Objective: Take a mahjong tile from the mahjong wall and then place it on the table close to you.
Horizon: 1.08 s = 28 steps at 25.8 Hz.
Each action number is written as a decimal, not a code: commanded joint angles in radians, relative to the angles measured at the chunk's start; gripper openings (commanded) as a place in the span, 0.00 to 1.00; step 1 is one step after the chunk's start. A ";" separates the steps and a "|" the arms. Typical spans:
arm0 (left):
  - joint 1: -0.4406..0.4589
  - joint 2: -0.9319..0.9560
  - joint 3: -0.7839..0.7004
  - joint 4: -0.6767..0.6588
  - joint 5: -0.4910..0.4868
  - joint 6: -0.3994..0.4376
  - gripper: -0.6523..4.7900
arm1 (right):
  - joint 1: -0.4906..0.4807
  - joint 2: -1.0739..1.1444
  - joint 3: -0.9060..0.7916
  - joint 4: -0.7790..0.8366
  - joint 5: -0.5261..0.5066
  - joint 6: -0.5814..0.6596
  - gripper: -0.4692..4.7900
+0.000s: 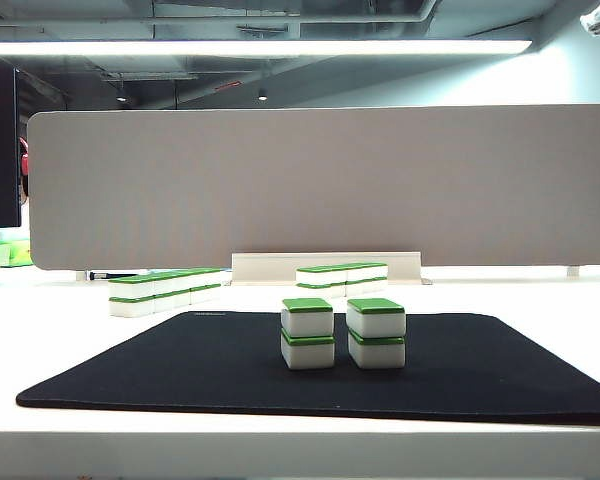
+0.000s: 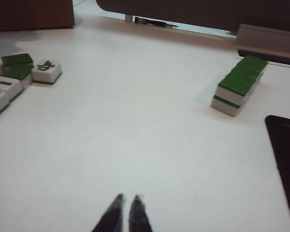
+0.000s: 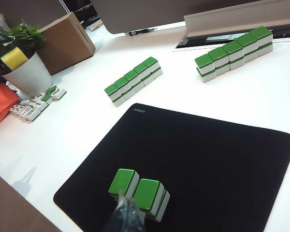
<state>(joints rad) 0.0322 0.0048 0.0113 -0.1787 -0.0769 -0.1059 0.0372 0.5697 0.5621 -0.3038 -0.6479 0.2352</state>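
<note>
The mahjong wall (image 1: pixel 165 290) (image 2: pixel 239 84) (image 3: pixel 134 80) is a row of white tiles with green tops, stacked two high, on the white table (image 1: pixel 540 295) left of the black mat. My left gripper (image 2: pixel 127 203) hangs shut and empty over bare table (image 2: pixel 135 125), well short of the wall. My right gripper (image 3: pixel 128 210) is shut with nothing in it, its tip just before two green-topped two-high stacks (image 3: pixel 140 191) (image 1: pixel 342 333) on the mat. Neither gripper shows in the exterior view.
A second like row of tiles (image 1: pixel 342 277) (image 3: pixel 234 50) stands behind the black mat (image 1: pixel 460 370) (image 3: pixel 208 164) by a white rail (image 1: pixel 325 265). Loose tiles (image 2: pixel 19 75) (image 3: pixel 36 104), a potted plant (image 3: pixel 24 63) and a cardboard box (image 3: pixel 67 41) sit far left.
</note>
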 commanded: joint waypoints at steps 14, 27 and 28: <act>0.000 0.000 -0.005 -0.006 0.018 0.000 0.16 | 0.000 -0.002 0.006 0.016 -0.001 -0.003 0.09; 0.000 0.000 -0.005 -0.006 0.018 0.000 0.16 | -0.002 -0.070 -0.095 0.110 0.293 -0.094 0.09; 0.000 0.000 -0.005 -0.006 0.018 0.000 0.16 | -0.002 -0.088 -0.117 0.124 0.326 -0.095 0.09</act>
<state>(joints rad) 0.0322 0.0044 0.0113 -0.1791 -0.0635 -0.1055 0.0353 0.5018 0.4652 -0.2249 -0.3851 0.1436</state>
